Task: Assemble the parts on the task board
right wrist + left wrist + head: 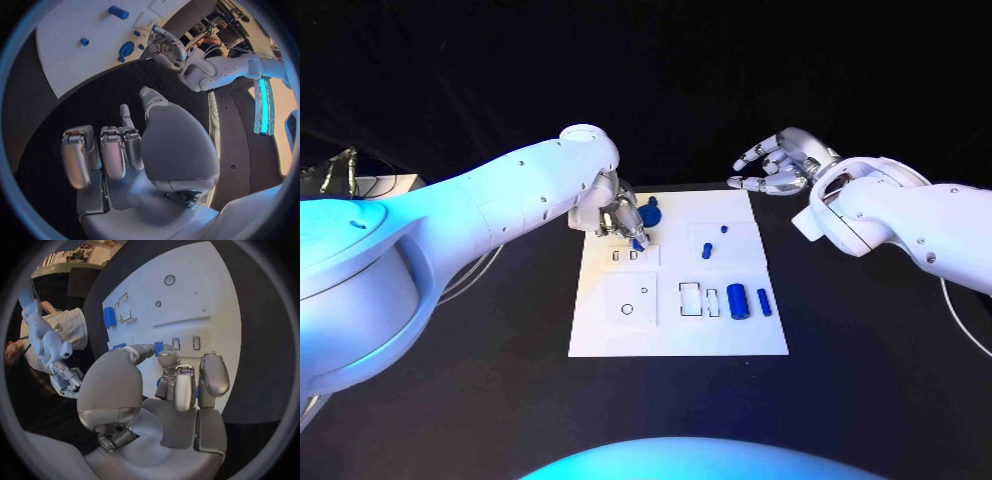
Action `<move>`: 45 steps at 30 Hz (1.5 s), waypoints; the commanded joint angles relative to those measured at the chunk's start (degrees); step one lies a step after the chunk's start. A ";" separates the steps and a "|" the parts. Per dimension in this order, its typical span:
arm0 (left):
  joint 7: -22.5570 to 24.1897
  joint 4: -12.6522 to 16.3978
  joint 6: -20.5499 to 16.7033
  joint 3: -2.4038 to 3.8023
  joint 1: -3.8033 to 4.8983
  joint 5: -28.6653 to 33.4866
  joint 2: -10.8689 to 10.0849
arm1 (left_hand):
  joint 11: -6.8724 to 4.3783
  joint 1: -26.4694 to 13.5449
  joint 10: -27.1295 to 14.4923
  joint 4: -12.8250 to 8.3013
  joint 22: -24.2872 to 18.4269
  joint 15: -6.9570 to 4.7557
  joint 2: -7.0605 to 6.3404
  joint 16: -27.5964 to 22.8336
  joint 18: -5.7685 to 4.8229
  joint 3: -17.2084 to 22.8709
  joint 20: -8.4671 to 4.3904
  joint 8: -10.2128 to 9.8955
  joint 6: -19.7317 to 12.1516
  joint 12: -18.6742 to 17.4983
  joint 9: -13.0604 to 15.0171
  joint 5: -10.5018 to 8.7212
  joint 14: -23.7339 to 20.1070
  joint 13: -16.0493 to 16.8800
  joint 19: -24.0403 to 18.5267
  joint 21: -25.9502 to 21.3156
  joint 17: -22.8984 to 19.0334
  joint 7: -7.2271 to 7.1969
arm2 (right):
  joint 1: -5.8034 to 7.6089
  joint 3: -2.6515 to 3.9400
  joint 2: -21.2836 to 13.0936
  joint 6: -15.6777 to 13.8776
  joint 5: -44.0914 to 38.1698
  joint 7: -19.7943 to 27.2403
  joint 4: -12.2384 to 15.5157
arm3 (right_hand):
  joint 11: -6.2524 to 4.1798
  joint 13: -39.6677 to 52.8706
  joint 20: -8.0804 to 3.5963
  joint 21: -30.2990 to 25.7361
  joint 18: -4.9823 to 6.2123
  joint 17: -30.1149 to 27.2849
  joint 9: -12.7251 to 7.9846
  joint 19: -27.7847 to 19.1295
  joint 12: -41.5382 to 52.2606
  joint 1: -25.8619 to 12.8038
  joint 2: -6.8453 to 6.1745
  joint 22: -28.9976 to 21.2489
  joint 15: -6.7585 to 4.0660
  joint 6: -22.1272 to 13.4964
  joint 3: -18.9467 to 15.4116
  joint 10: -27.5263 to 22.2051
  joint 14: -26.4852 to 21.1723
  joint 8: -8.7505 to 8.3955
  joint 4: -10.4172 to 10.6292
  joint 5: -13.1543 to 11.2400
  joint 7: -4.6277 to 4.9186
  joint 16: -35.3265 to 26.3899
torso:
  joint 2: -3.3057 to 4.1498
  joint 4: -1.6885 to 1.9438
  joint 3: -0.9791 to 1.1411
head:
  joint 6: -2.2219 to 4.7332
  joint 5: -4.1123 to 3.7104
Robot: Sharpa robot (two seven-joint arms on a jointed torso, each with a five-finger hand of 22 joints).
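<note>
Left hand [620,222] pinches 1 small blue part [638,243] over task board [678,340]; right hand [780,165] spread, holding nothing; part probably light, rigid, smooth: grip its sides

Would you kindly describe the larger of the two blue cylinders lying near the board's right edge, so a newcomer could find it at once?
Start at the white task board in the middle of the black table, and go to its right half, in the part nearer the robot. Two blue parts lie side by side there, beside rectangular outlines. The large blue cylinder is the thicker, longer one, lying nearer the outlines than its slim blue neighbour.
</note>
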 commanded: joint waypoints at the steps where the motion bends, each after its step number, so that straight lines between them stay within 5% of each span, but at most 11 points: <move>1: -0.49 -0.86 3.35 -0.22 0.14 0.76 0.80 | 0.16 1.04 -0.04 -10.06 0.08 0.28 0.45 0.09 0.19 9.85 0.14 -0.03 0.46 -0.31 0.07 0.12 5.04 0.01 -0.38 -0.18 12.07 -0.08 | -0.01 0.02 0.15 0.67 -0.57 0.12 0.01 | 0.02 15.06 -0.14 0.13 -0.81 15.09 0.08 6.10 0.12 -0.59 0.08 15.05 -0.11 -0.27 -0.10 5.96 5.87 0.38 0.18 -0.21 -0.03 0.24 | 0.01 0.06 -0.08 | -0.23 0.04; 23: -0.69 -2.88 2.12 -3.40 -0.03 -1.18 2.09 | 0.21 0.96 0.05 -10.23 0.34 0.31 0.63 0.14 0.14 10.00 0.17 -0.07 0.53 -0.19 0.14 0.20 5.07 0.18 -0.25 -0.06 12.15 -0.02 | 0.00 0.03 0.30 -0.52 -0.60 0.87 0.10 | 0.00 15.06 -0.15 0.13 -0.81 15.00 0.19 6.10 0.12 -0.63 0.04 15.05 -0.12 -0.34 -0.10 5.96 5.85 0.54 0.14 -0.19 -0.04 0.21 | -0.02 0.08 -0.10 | -0.82 0.03; 45: -0.48 -2.57 -0.99 -3.74 -0.60 -3.18 2.03 | 0.24 0.78 0.04 -10.29 0.45 0.33 0.76 0.07 0.12 10.09 0.19 -0.09 0.60 -0.22 0.23 0.27 5.02 0.09 -0.19 0.00 12.03 0.01 | 0.00 0.03 0.43 -0.41 -0.78 1.21 0.18 | 0.00 15.06 -0.15 0.13 -0.81 14.99 0.22 6.10 0.12 -0.62 0.01 15.05 -0.12 -0.35 -0.10 5.96 5.84 0.58 0.13 -0.16 -0.05 0.21 | -0.01 0.12 0.04 | -0.79 0.34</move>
